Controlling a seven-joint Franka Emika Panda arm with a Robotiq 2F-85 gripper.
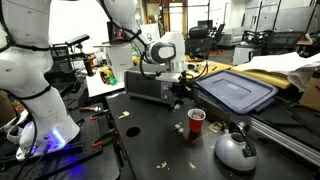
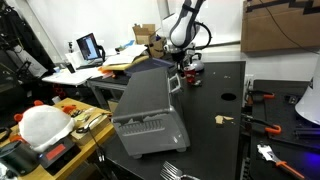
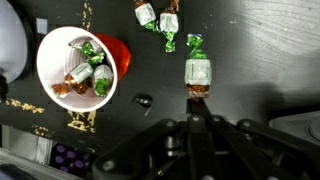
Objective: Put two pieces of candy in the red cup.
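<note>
On a cluttered lab's black counter [image 3: 262,50], the robot's claw [image 3: 196,102] is pinched shut on the wrapper tail of a piece of candy [image 3: 198,72], already lifted. Beyond, two loose candies [image 3: 147,14] are lying near the red cup [image 3: 120,58], which is already holding several.

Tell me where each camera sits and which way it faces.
Exterior view: low beside the base, facing across the table at the cup and kettle; base and arm show.
Exterior view: higher, behind a grey box, facing the arm far off.
Wrist view: looks straight down on cup and candy; fingers show.
Shared: cup in an exterior and the wrist view; arm in both exterior views.
</note>
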